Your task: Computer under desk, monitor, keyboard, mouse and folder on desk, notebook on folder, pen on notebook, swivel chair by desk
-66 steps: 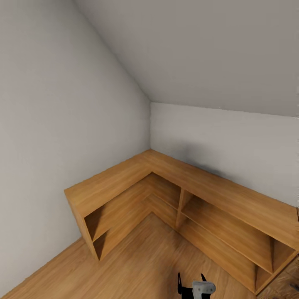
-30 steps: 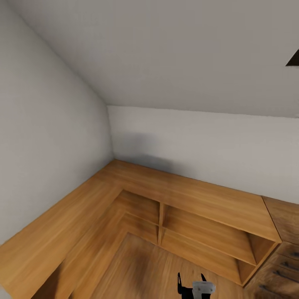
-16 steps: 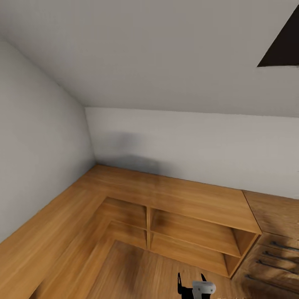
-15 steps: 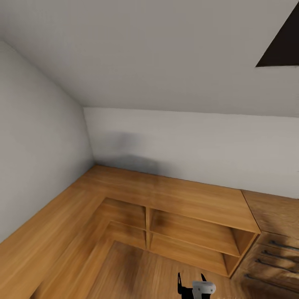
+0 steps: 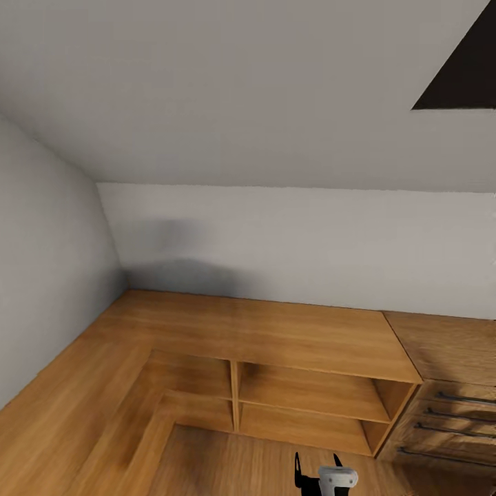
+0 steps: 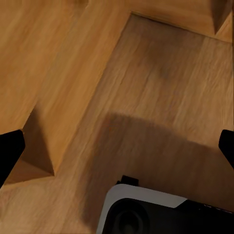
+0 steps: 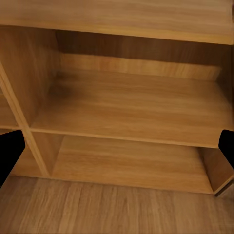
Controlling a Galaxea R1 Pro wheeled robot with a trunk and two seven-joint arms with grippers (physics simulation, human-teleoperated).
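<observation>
I am facing a low L-shaped light-wood cabinet [image 5: 275,334] in a room corner under a sloped ceiling. The desk, the swivel chair and the task's other things are out of view. My right gripper [image 5: 317,468] pokes up at the head view's bottom edge, open and empty. In the right wrist view the right gripper [image 7: 117,146] points at the cabinet's open shelves [image 7: 131,107], its black fingertips [image 7: 9,148] spread wide. My left gripper [image 6: 117,148] is also open and empty, looking down at the wooden floor [image 6: 156,97].
A darker wood drawer unit [image 5: 448,413] with black bar handles adjoins the cabinet on the right. Grey walls [image 5: 289,241] close the corner. A dark triangle [image 5: 461,69] cuts the ceiling at upper right. The robot's own base [image 6: 156,212] shows beneath the left gripper.
The camera has turned right: the cabinet corner slid left across the view, and the drawer unit and the dark triangle came in at the right. The grippers keep their pose.
</observation>
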